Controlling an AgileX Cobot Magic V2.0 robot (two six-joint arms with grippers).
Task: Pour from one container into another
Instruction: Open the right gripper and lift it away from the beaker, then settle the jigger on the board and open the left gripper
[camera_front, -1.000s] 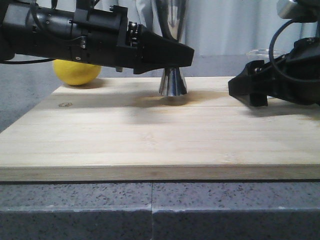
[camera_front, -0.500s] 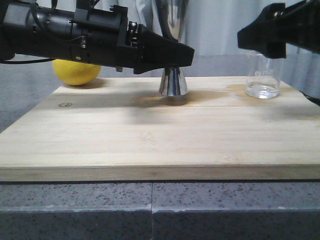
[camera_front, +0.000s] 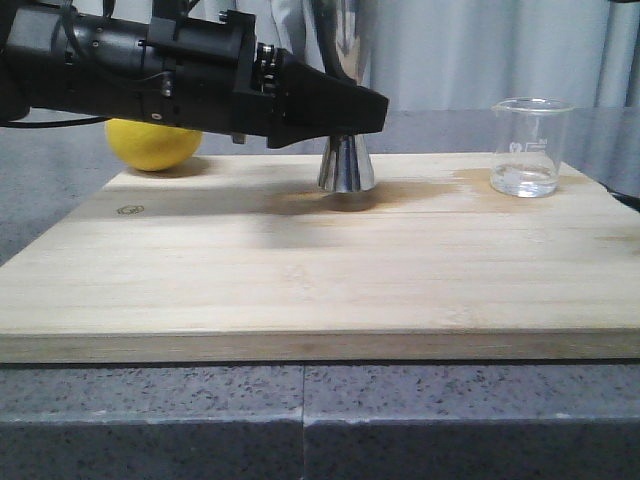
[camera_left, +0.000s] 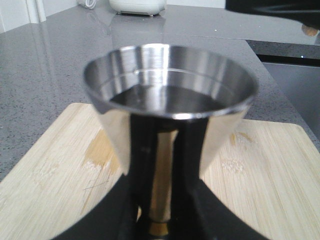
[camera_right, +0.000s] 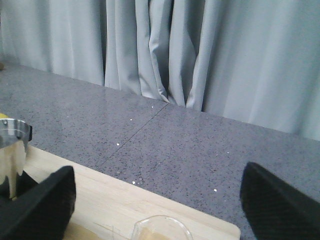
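Observation:
The steel jigger (camera_front: 346, 163) stands upright on the wooden board (camera_front: 300, 270), near the middle at the back. My left gripper (camera_front: 350, 108) is shut on its narrow waist, and the jigger's upper cup (camera_left: 170, 95) fills the left wrist view with dark liquid inside. The glass beaker (camera_front: 527, 147) stands alone at the board's back right corner with a little clear liquid in it. My right gripper (camera_right: 157, 200) is open, high above the beaker, whose rim (camera_right: 161, 227) shows just under the spread fingers (camera_right: 42, 205). The right arm is out of the front view.
A yellow lemon (camera_front: 153, 143) lies behind the board's back left corner. Wet patches darken the board (camera_front: 420, 190) between jigger and beaker. Grey curtains (camera_right: 200, 55) hang behind the speckled counter (camera_right: 165, 140).
My right gripper has let go of the beaker, risen and left the front view. The beaker stays standing on the board. The left gripper and jigger have not moved.

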